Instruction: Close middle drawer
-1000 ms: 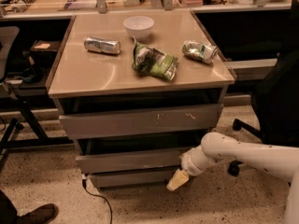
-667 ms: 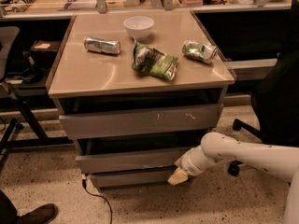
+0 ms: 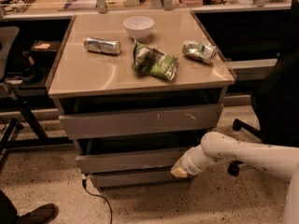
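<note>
While the white bowl point(image 3: 138, 26) sits on the cabinet top point(image 3: 93, 73) near a green bag point(image 3: 155, 62), the middle drawer point(image 3: 126, 161) (plain grey front, inside in shadow) juts slightly out below the scratched drawer point(image 3: 140, 121). The gripper point(image 3: 180, 171) is at its right end; it is nearly closed and still closing. Speckled floor point(image 3: 140, 204) lies in front.

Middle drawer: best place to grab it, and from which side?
No handle on the middle drawer: its front is a plain flat panel, standing out with a gap above. I'd take the panel's top edge, coming from the front. The gripper is at the panel's lower right end.
</note>
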You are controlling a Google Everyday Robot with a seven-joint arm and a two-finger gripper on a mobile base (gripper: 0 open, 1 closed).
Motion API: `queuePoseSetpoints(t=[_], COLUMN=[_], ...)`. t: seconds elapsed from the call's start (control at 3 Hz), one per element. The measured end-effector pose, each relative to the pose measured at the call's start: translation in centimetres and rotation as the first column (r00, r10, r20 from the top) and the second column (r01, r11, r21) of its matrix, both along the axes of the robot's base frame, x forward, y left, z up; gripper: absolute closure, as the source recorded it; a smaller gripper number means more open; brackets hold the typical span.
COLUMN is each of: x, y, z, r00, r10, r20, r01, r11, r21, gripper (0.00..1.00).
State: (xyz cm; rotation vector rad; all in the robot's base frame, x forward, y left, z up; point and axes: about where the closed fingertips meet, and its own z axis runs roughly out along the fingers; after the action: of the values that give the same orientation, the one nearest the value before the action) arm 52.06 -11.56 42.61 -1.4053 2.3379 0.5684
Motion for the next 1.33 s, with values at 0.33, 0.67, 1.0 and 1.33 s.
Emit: queuePoseSetpoints(t=[0.33,0.67,1.0,1.33], x=[1.6,4.0,4.9,4.9], y=[-0.3,-0.3,0.0,0.0], z=[0.1,-0.2,-0.5,-0.5], r00=[0.9994,0.9976,0.9976,0.9976], r10=[-0.029,-0.055,-0.056,-0.056], r20=[0.021,0.041,0.041,0.041], r01=[0.029,0.056,0.057,0.057], r11=[1.0,0.998,0.998,0.998], r21=[0.002,-0.01,-0.012,-0.012], gripper=[1.0,1.0,1.0,0.81])
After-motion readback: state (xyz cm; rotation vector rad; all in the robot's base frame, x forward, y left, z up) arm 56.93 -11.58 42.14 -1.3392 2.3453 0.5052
